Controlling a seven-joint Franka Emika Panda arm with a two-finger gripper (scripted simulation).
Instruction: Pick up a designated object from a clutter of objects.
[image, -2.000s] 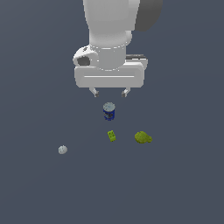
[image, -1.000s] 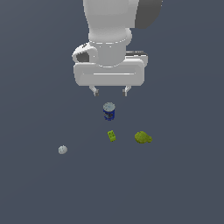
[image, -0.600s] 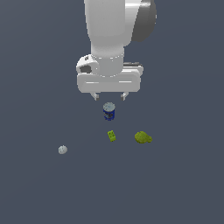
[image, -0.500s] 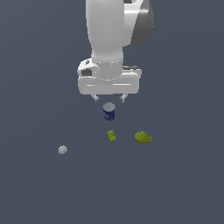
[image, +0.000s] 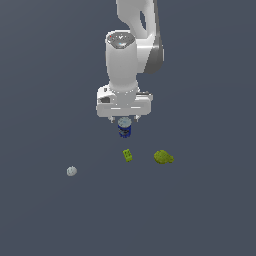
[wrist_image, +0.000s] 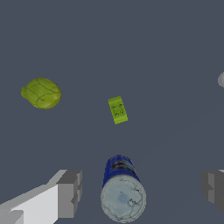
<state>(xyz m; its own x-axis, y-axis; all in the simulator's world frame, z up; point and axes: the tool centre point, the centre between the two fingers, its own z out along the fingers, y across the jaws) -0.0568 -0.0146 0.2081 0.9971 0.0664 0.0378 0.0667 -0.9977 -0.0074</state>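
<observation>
The designated object is a small upright can (image: 124, 128) with a dark blue label and a grey-silver top, seen from above in the wrist view as can (wrist_image: 122, 189). My gripper (image: 124, 120) hangs open just above it, one fingertip on each side of the can's top. In the wrist view the gripper (wrist_image: 142, 192) spreads wide, and its grey fingertips (wrist_image: 70, 193) stand apart from the can. The rest of the clutter is a green studded block (image: 128, 155), an olive-yellow lumpy object (image: 163, 157) and a pale grey ball (image: 72, 171).
The green block (wrist_image: 117, 110) and the olive-yellow lump (wrist_image: 41, 93) lie on the dark grey floor a short way from the can. The grey ball (wrist_image: 221, 80) shows only at the wrist picture's edge. My white arm (image: 131, 55) rises over the can.
My arm has swung round and come down, bringing the open fingers from well above the can to just over its top. The four objects have not moved.
</observation>
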